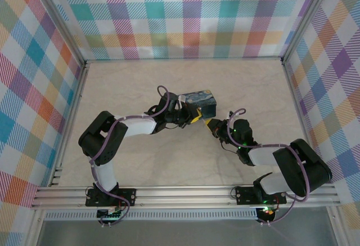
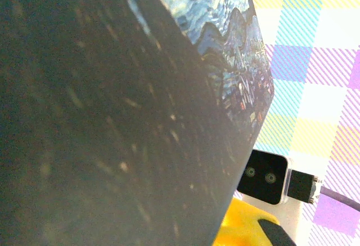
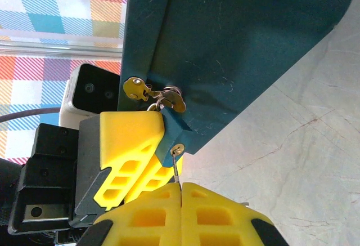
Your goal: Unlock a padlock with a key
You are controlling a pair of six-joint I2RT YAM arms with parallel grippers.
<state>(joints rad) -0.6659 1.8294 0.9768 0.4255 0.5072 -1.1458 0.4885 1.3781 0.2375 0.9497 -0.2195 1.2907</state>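
Currently the task stands at the key-turning step. The right gripper (image 3: 181, 187) has its pads pressed together on the key (image 3: 177, 168), whose thin shaft runs straight up into the keyhole at the bottom of the small blue padlock (image 3: 173, 136). The padlock hangs from a brass hasp (image 3: 153, 93) on the front of the dark, painted box (image 1: 198, 101), which sits tilted above the table (image 3: 292, 144), mid-table between the two arms.

The left gripper (image 1: 191, 115) is almost fully closed, and one yellow finger (image 3: 129, 139) lies against the padlock's side. It probably braces the padlock or the box edge, but the contact point is hidden, so this cannot be confirmed.

The shackle appears still engaged through the hasp, so the lock is judged not yet open.

Next move:
- Rotate the right wrist about the key's axis, keeping the shaft in line with the keyhole.
- Keep the left side steady so the padlock body does not spin with the key.
- Avoid any side load, since the thin shaft could bend or slip from the pads.
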